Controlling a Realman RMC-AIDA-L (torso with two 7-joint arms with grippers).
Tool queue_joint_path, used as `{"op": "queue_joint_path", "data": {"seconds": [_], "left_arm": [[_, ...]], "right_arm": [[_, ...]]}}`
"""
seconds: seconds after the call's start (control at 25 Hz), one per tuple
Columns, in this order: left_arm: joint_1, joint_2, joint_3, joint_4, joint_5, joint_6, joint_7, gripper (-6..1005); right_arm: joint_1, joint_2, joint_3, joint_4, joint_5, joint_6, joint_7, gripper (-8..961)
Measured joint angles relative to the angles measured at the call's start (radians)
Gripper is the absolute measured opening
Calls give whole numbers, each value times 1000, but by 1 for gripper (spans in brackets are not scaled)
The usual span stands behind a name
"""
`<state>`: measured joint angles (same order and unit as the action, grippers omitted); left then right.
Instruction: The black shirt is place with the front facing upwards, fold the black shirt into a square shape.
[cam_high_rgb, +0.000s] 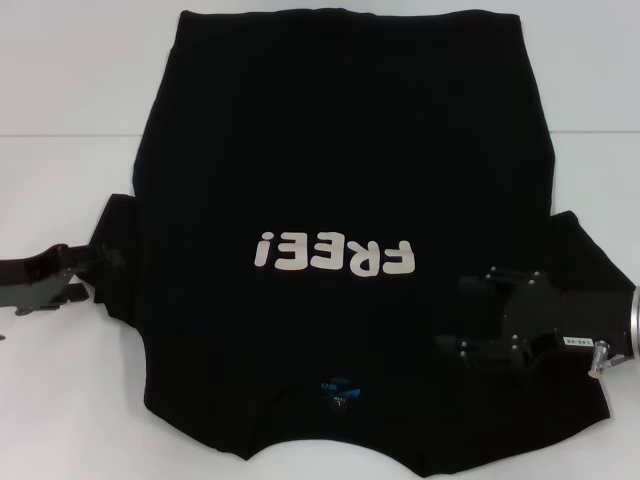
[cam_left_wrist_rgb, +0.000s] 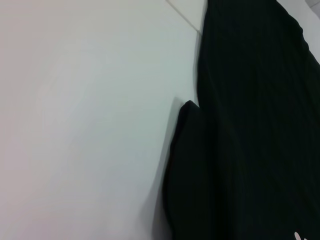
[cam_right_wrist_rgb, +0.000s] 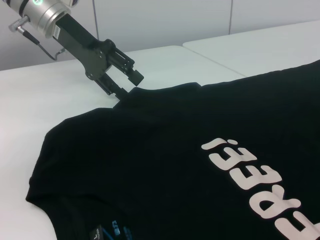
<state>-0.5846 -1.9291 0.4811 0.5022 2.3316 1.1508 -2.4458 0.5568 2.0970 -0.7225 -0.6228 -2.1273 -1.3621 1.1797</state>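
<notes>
1. The black shirt (cam_high_rgb: 340, 190): lies spread flat on the white table (cam_high_rgb: 60, 400), front up, collar toward the robot, hem at the far side. White "FREE!" lettering (cam_high_rgb: 333, 254) across the chest; small blue neck label (cam_high_rgb: 338, 390) inside the collar.
2. Left end effector (cam_high_rgb: 100, 262): at the edge of the shirt's left sleeve (cam_high_rgb: 115, 250), low over the table; fingers spread, one above and one below the sleeve edge.
3. Right end effector (cam_high_rgb: 470, 315): over the shirt's right sleeve and shoulder area, fingers spread apart, pinching nothing.
</notes>
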Motion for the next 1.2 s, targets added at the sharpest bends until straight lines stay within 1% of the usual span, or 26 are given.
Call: {"op": "queue_joint_path", "data": {"seconds": [0.2, 0.44, 0.88, 1.04, 1.2], "left_arm": [[-6, 0, 2, -4, 0, -12, -1, 829], [-13, -5, 5, -6, 0, -16, -2, 830], [-11, -6, 7, -16, 0, -27, -2, 828], [-12, -10, 7, -16, 0, -32, -1, 828], [-15, -12, 22, -16, -1, -43, -2, 827]], "right_arm": [[0, 0, 0, 0, 1, 0, 0, 914], [0, -1, 0, 0, 3, 0, 0, 914], [1, -2, 0, -2, 6, 0, 0, 914], [4, -2, 0, -2, 6, 0, 0, 914], [4, -2, 0, -1, 6, 0, 0, 914]]}}
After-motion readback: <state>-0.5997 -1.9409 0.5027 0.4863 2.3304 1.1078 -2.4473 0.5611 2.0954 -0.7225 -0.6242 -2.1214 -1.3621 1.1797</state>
